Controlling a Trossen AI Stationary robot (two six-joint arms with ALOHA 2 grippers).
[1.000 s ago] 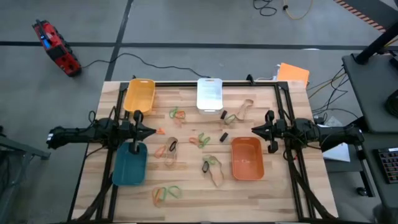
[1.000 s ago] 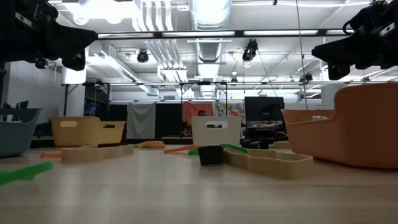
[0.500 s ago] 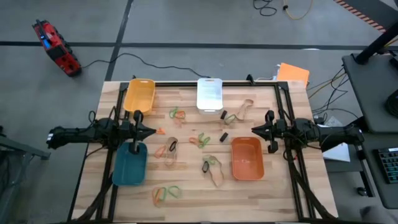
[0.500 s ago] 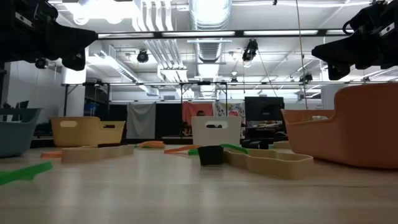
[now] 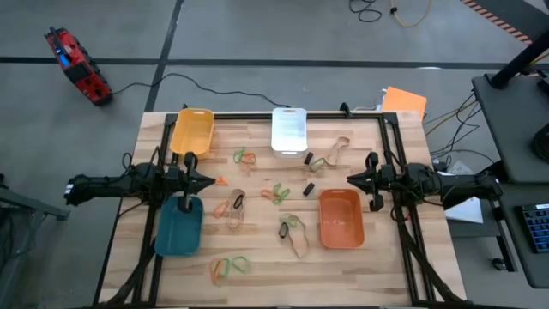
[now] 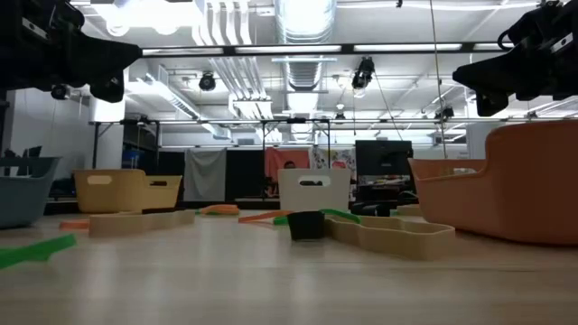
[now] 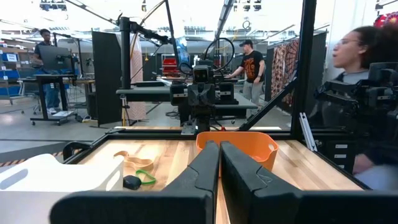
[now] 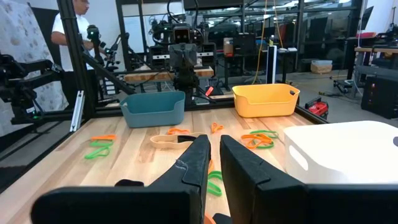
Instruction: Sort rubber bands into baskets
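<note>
Wooden table unchanged | left gripper closed, empty | right gripper nearly closed, empty

Pale wooden-plank table with a smooth matt grain, edged by a black metal frame, carrying smooth plastic baskets and thin rubbery bands

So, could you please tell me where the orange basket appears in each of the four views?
High view: the orange basket sits right of centre, just below the right pincer.
Low view: it fills the right edge.
Left wrist view: it is centred, beyond the fingertips.
Right wrist view: not in it.
Shared landmark: the white basket, near the table's far edge.
</note>
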